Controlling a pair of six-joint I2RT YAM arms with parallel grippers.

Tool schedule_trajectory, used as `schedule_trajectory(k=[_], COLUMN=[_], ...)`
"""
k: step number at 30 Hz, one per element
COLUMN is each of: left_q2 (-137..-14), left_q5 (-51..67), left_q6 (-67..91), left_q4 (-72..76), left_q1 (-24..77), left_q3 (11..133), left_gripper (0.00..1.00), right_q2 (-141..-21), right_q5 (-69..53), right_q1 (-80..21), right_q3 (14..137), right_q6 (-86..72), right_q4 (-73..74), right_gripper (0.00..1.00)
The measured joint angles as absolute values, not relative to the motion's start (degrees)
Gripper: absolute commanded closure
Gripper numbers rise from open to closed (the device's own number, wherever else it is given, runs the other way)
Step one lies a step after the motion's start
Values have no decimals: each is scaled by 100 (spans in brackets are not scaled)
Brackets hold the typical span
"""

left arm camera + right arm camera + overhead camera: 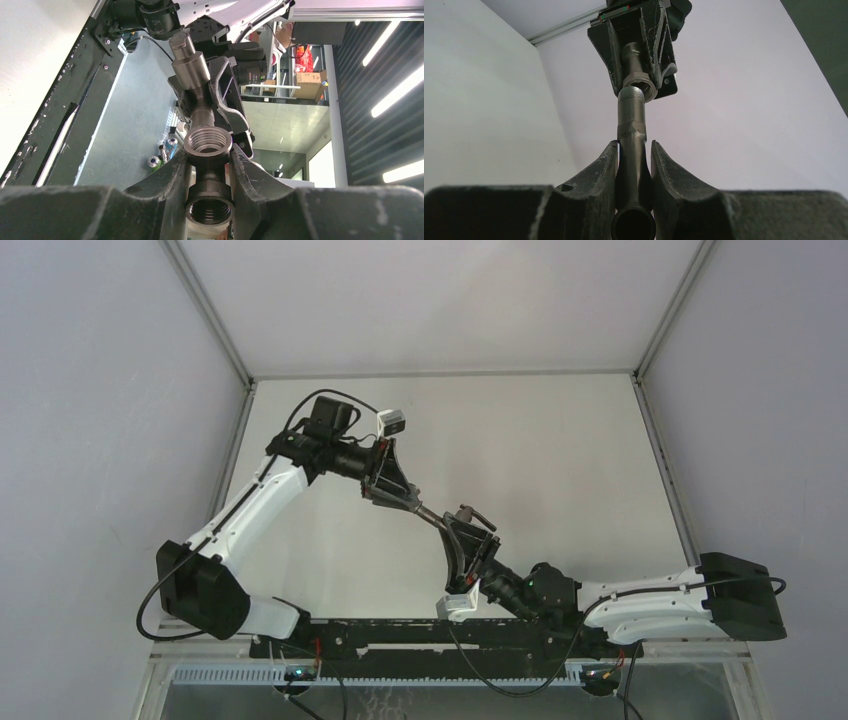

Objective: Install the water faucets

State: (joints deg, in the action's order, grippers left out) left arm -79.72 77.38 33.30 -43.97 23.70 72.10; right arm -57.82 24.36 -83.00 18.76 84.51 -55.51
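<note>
My left gripper (408,501) (207,161) is shut on the short stubby fitting (207,145), a grey-brown piece with threaded mouths. My right gripper (456,531) (634,150) is shut on the long stem (631,117), whose thin lever handle (470,512) sticks out by the fingers. Both parts are held in the air above the table, tip to tip, between the two grippers (434,518). In the right wrist view the stem's threaded end (631,96) meets the fitting's ring (640,82). It still sits outside the ring. The stem also shows in the left wrist view (192,70).
The white table (560,460) is walled on the left, back and right. A black rail (430,635) runs along the near edge by the arm bases. Below it is a grey floor with small cylindrical items (152,161).
</note>
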Motion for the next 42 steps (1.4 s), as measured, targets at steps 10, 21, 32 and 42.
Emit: schedule_trajectory(k=[10, 21, 32, 42], left_q2=[-7972, -7983, -8053, -8053], left_q5=[7706, 7642, 7555, 7491], left_q6=[3179, 3046, 2873, 2814], left_q4=[-4569, -4751, -5015, -5065], left_q1=[2370, 2370, 2370, 2370], left_q3=[7210, 7210, 7210, 7212], left_gripper=[100, 100, 100, 100], right_q2=[-5749, -5730, -5708, -5747], right_q5=[2436, 2434, 2451, 2488], right_q1=[-8289, -8298, -8331, -8364], right_q3=[1876, 1876, 1876, 1879], right_q6=[8451, 8453, 8455, 8464], right_q4=[-5470, -5398, -5253, -5256], right_gripper=[100, 100, 100, 100])
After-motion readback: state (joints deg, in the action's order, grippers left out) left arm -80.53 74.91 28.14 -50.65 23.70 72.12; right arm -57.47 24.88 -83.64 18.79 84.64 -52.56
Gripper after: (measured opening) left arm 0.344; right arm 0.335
